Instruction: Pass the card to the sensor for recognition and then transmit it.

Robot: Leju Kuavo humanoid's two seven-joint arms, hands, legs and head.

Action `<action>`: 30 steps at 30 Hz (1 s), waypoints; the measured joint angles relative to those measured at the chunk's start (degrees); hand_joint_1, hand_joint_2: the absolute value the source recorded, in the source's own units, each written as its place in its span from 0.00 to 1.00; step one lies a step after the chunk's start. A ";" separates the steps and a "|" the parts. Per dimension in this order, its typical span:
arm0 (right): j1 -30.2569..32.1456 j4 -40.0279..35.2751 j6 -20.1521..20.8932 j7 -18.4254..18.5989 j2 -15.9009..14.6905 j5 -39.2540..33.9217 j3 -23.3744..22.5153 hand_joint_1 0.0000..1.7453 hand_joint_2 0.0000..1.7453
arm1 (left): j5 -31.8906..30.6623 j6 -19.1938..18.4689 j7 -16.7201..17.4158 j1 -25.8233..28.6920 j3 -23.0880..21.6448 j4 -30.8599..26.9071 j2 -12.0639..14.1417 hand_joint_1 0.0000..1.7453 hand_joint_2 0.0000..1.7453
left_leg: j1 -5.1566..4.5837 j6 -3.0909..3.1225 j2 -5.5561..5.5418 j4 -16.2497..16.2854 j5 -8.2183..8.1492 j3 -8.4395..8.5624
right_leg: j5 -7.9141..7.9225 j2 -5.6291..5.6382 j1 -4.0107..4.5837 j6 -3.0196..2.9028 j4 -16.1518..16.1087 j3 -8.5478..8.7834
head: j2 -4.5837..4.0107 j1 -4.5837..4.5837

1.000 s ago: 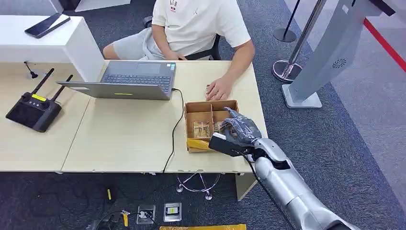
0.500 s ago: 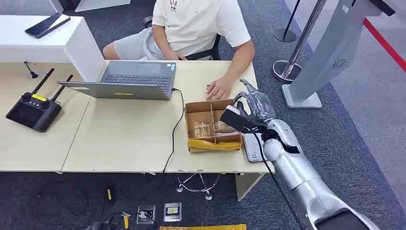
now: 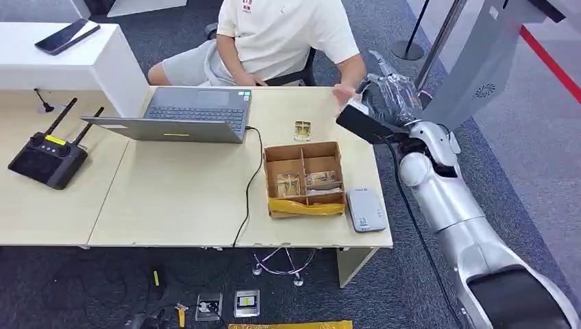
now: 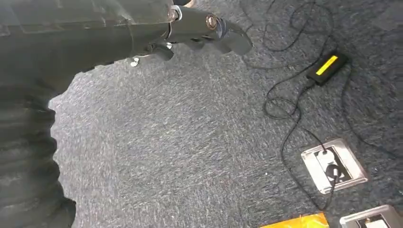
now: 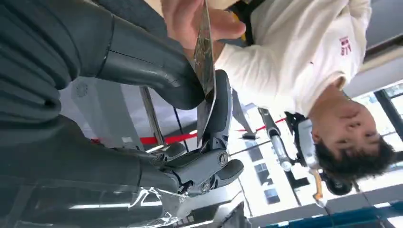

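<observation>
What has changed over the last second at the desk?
The right robot hand rose from the cardboard box toward the person, pinching a card that the person's hand still grasps. The white sensor is uncovered; laptop and box stayed put.

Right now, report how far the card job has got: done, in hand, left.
Done, by the look of it: the right hand is raised away from the white card sensor lying on the desk beside the cardboard box. In hand: the right hand pinches the card while the person's hand grips its other end. Left: taking the card from the person, passing it to the sensor, then passing it on. The left hand hangs over the carpet.
</observation>
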 joint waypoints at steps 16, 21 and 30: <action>-5.65 15.10 -2.43 -1.95 4.00 2.69 1.66 1.00 1.00 | -1.88 -1.93 0.81 -1.79 0.00 0.28 -0.22 0.00 1.00 | 0.01 0.00 -0.01 0.00 0.00 -0.02 | 0.00 -0.01 0.01 0.00 0.00 -0.01 | 0.00 0.02; -5.82 18.88 -2.60 -1.95 4.87 2.75 2.14 0.77 1.00 | -2.21 -2.84 1.11 -2.03 0.00 0.37 -0.31 0.00 1.00 | 0.00 0.00 -0.01 0.00 0.00 -0.02 | 0.00 0.00 0.00 0.00 0.00 0.00 | 0.00 0.02; -5.65 21.90 -4.90 -1.44 4.98 3.80 3.13 0.00 1.00 | -2.25 -2.87 1.16 -2.04 0.00 0.39 -0.33 0.00 1.00 | -0.01 0.00 -0.01 0.01 0.00 -0.01 | 0.00 0.00 -0.01 0.00 0.00 -0.01 | 0.00 0.00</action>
